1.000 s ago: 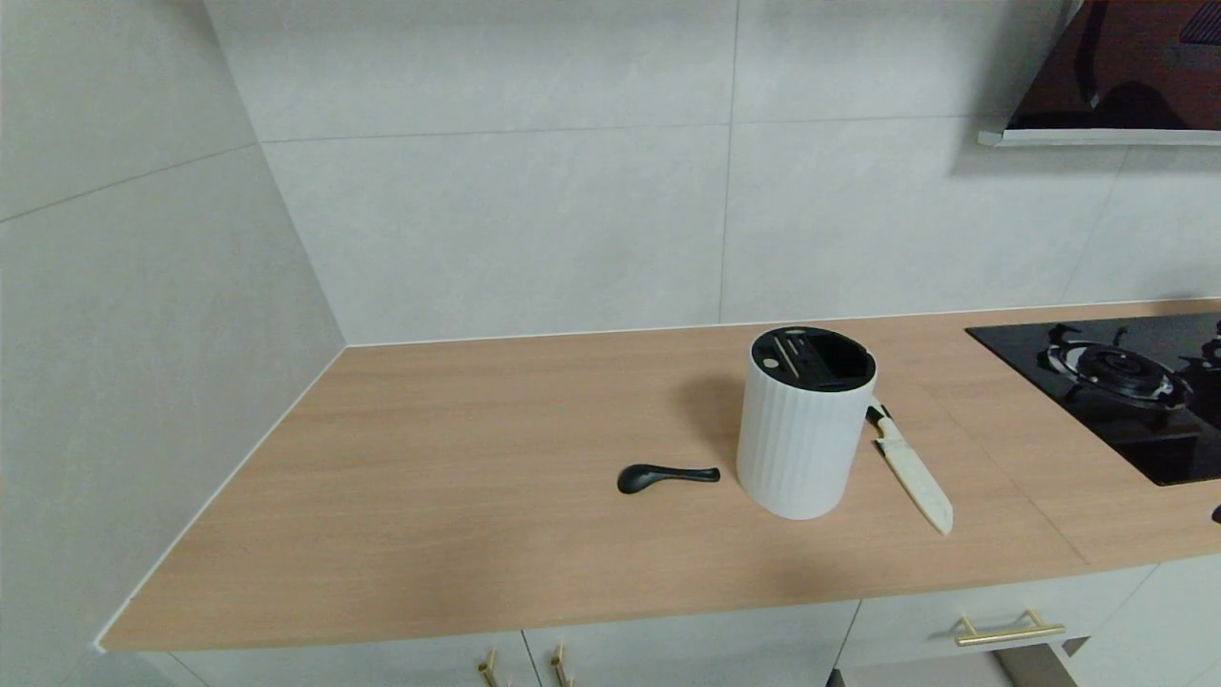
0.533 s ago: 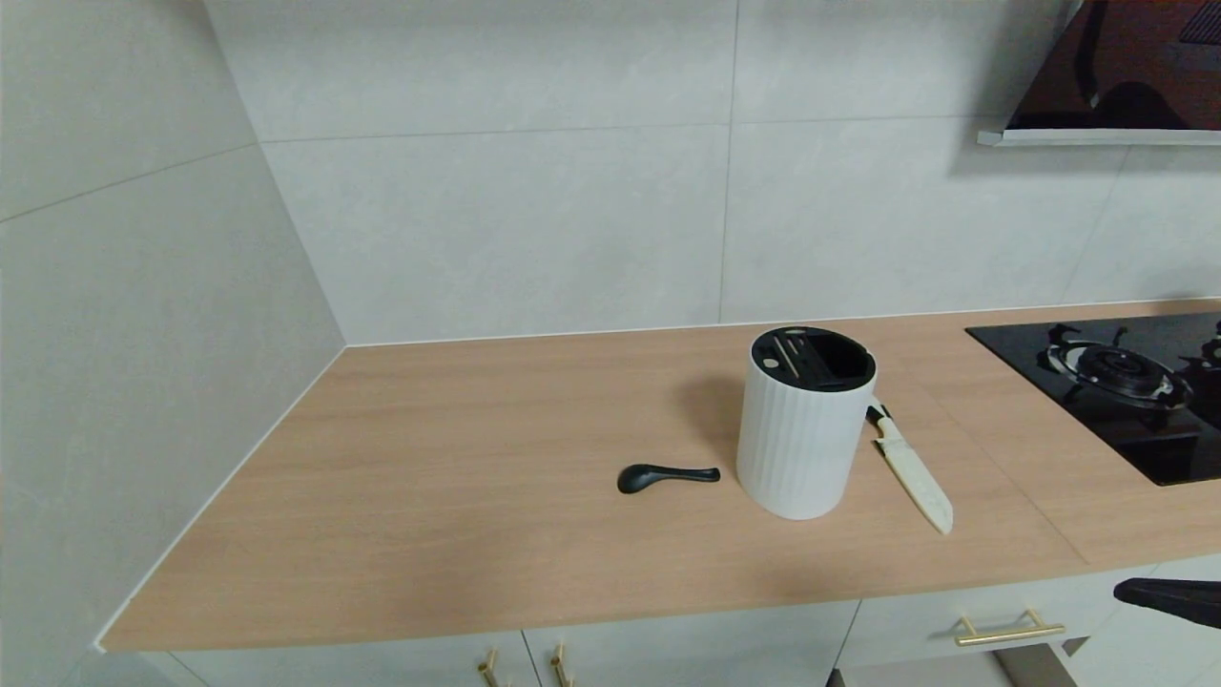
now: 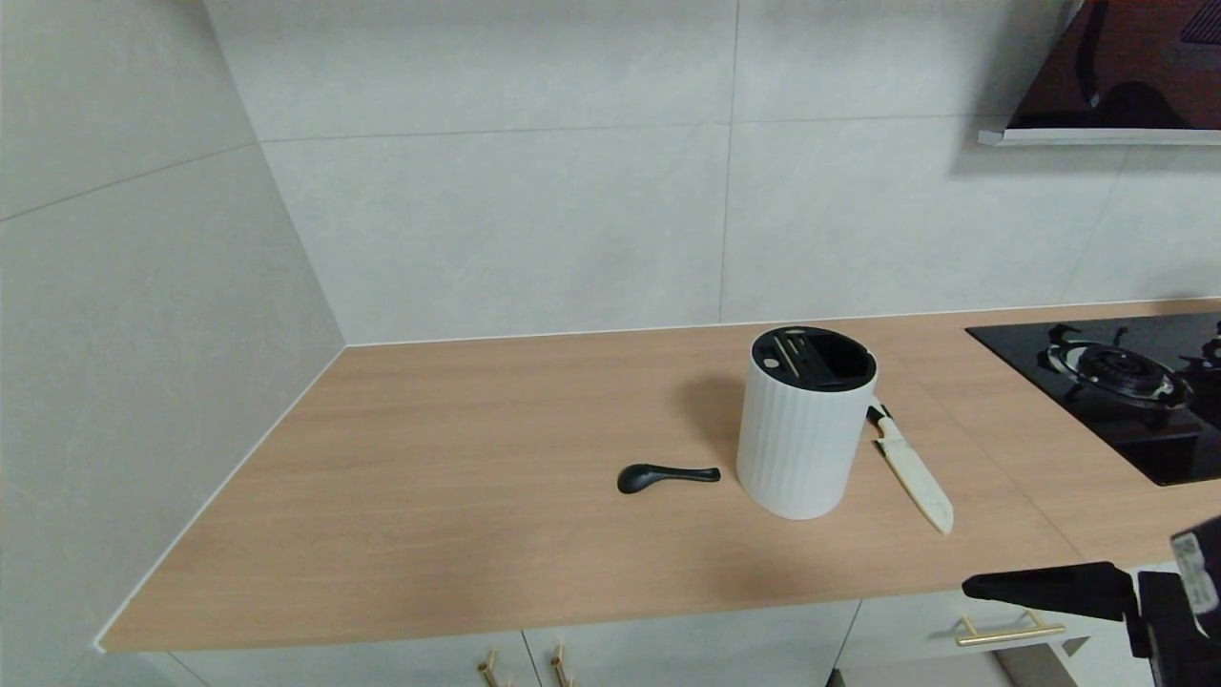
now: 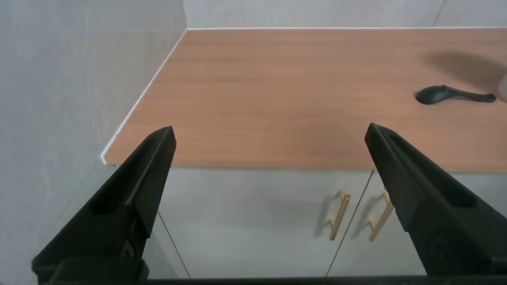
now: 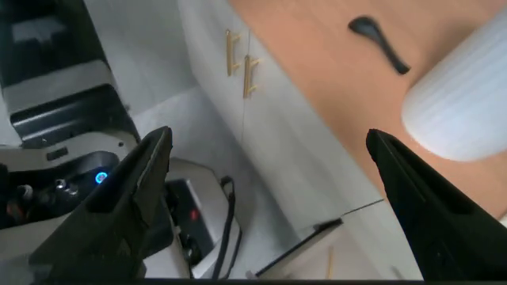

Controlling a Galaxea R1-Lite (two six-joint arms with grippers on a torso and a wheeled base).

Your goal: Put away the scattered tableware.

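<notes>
The right gripper [image 5: 268, 138] has come down into the head view just off the front edge of the wooden counter [image 3: 458, 534], fingers wide and empty, probably bound for the knife. The left gripper [image 4: 269, 131] also gapes wide. The white holder [image 3: 801, 448] stands upright, its large slot empty. The knife [image 3: 914, 472] lies just right of it and the black spoon [image 3: 658, 475] just left.

Black right gripper [image 5: 269, 141]: fingers spread wide, nothing between them. White ribbed cylindrical holder [image 5: 459, 103] on light wooden countertop [image 5: 309, 32]. Small black spoon [image 5: 379, 43] near holder, not touching.
</notes>
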